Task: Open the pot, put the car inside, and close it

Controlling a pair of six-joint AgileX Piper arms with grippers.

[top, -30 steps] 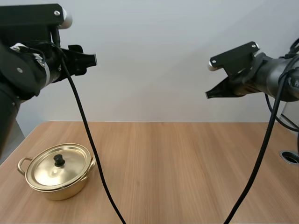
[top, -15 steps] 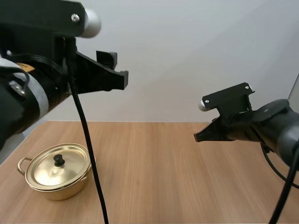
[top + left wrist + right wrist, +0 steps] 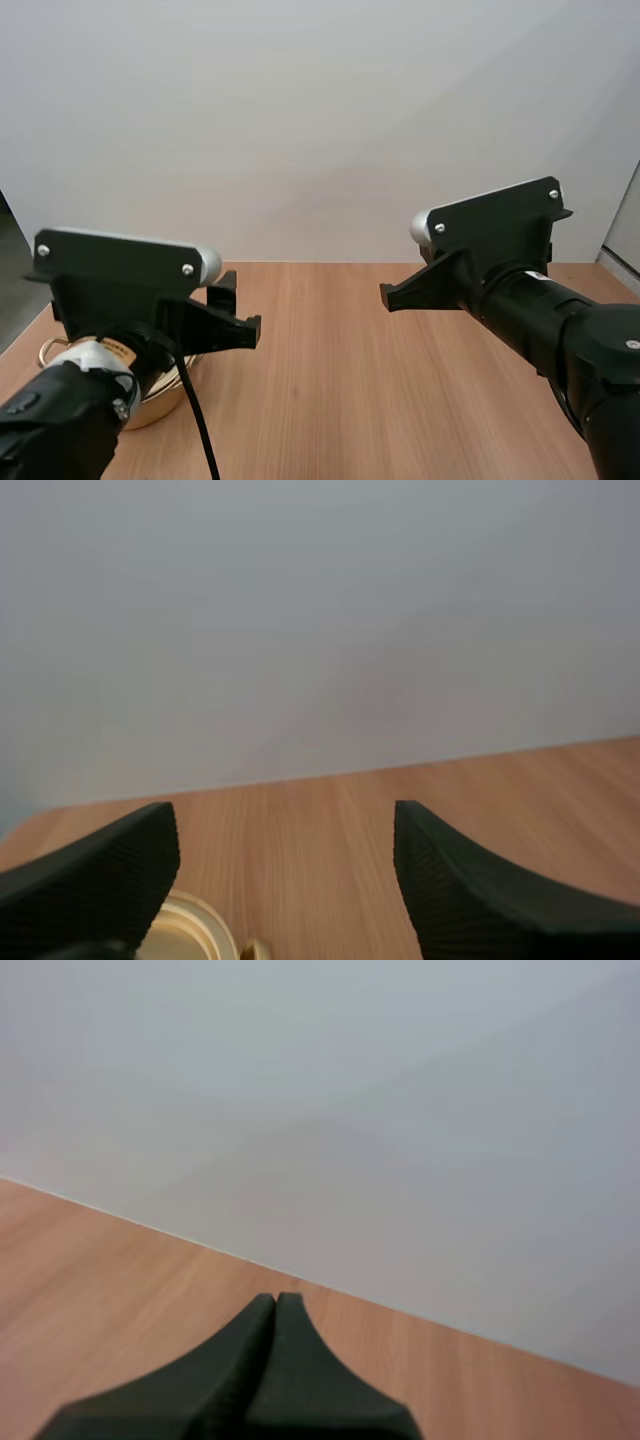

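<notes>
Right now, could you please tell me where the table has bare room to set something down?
The broad middle of the table, between the left end effector and the right end effector, is bare, as is the strip along its far edge. The near left is crowded: there the left end effector hangs by the pot.

The pot [image 3: 160, 400] is the one obstacle on the table [image 3: 330, 390]. It sits at the near left, and the left arm [image 3: 70, 400] hangs over it, blocking a straight drop from above. The left gripper [image 3: 236, 312] juts past the pot's right side. Its fingers [image 3: 100, 880] stand wide apart, with bare wood in the gap and the pot beside one of them. Open tabletop lies between the two grippers. The right gripper [image 3: 386, 297], closed to a wedge, hangs over bare wood, well apart from the pot.
</notes>
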